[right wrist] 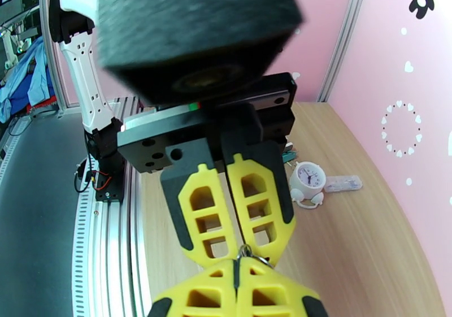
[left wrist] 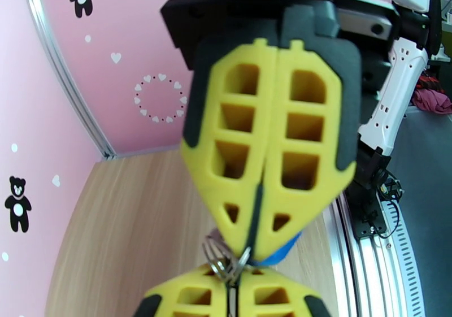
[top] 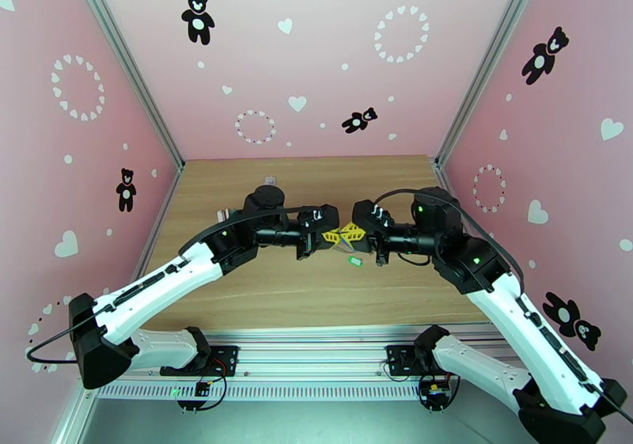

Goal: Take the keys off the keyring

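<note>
Both grippers meet tip to tip over the middle of the table. My left gripper is shut on the keyring's silvery rings. My right gripper is shut, and the blue key sticks out sideways at its tip. A thin dark strip runs up the seam between the right fingers; the rest of the loop is hidden. What looks like the green-headed key, small and bright green, lies loose on the table just in front of the grippers.
A round white dial-faced clock and a small white block sit on the wooden table behind the left arm. Pink walls enclose the left, back and right sides. An aluminium rail runs along the near edge.
</note>
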`<state>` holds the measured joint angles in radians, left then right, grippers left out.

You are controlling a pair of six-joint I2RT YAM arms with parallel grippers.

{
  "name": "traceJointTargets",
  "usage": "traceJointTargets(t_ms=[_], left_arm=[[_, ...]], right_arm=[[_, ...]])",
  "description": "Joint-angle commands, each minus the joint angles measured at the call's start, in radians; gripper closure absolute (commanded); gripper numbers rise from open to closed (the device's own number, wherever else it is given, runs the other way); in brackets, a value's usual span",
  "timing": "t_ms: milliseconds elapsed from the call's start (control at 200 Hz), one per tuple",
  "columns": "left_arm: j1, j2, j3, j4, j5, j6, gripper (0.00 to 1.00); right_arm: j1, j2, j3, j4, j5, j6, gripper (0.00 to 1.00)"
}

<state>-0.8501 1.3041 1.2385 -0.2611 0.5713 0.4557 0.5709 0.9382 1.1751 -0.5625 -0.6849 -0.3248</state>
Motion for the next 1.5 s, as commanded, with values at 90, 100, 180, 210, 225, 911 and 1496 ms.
traceJointTargets(t_ms=[90,100,180,210,225,911,1496], left_arm=[[0.016,0.005,0.052,0.039,-0.007,-0.070,0.91],[0.016,0.006,0.050,0.042,-0.007,-0.070,0.91],[0.016,0.001,0.035,0.047,0.002,-0.053,0.89],[0.015,-0.001,0.030,0.051,0.000,-0.052,0.88],[0.016,-0.002,0.027,0.053,-0.002,-0.052,0.88],[0.016,-0.139,-0.153,0.176,-0.036,0.009,0.58],[0.060,-0.088,-0.237,0.247,-0.148,-0.134,0.58]], right_arm=[[0.023,-0.007,-0.024,0.008,0.060,-0.008,1.00],[0.023,-0.007,-0.023,0.011,0.062,-0.006,1.00],[0.020,0.001,-0.014,0.038,0.099,0.024,1.00],[0.017,0.004,-0.009,0.046,0.098,0.031,1.00],[0.015,0.006,-0.005,0.048,0.094,0.037,1.00],[-0.144,0.053,0.020,0.073,-0.203,0.158,1.00],[-0.163,-0.017,-0.170,0.244,0.049,0.369,1.00]])
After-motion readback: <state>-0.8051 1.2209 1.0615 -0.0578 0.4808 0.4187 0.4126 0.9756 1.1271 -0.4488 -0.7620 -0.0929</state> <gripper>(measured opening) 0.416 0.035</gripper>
